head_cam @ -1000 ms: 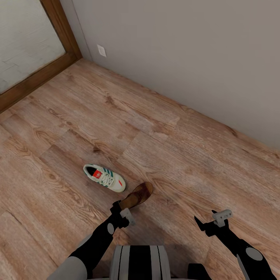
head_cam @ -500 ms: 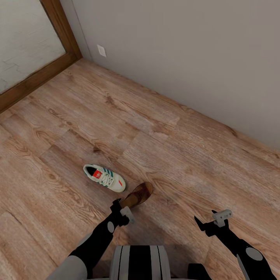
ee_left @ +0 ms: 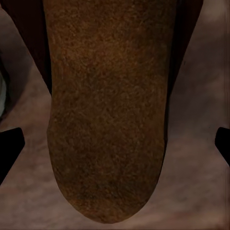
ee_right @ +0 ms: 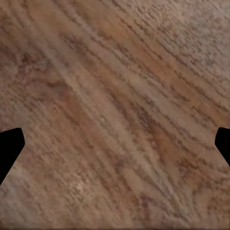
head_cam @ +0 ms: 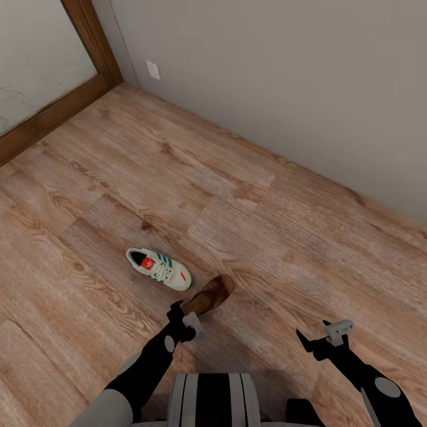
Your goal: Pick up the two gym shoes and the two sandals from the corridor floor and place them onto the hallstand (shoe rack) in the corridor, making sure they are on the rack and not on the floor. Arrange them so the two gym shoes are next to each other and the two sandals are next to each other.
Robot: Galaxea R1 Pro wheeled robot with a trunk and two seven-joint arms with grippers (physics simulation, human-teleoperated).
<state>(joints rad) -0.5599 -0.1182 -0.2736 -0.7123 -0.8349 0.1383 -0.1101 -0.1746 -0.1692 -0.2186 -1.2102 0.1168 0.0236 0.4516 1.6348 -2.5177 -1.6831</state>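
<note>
One gym shoe point(head_cam: 159, 268) is lying on the corridor floor point(head_cam: 267, 237), white with green stripes and a red tongue patch. Using that shoe as the anchor: a brown sandal point(head_cam: 209, 296) sits just beside its toe end, on the side toward the robot, close but I can't tell if they're touching.

The left gripper point(head_cam: 182, 320) is down at the sandal's near end. In the left wrist view the sandal point(ee_left: 108, 110) runs right down the middle, and the two dark fingertips point(ee_left: 9, 151) are spread wide on either side with floor showing between them and the sole, so it's released, not gripping anything.

The right gripper point(head_cam: 323, 338) hangs well away from the gym shoe, off to the robot's right, fingers spread apart over bare planks point(ee_right: 115, 115).

Beyond the shoe there's a grey wall point(head_cam: 284, 77) with a small white outlet plate point(head_cam: 153, 70), and a wood-framed panel point(head_cam: 89, 47) in the far corner. Nothing lies between the grippers and the footwear.
</note>
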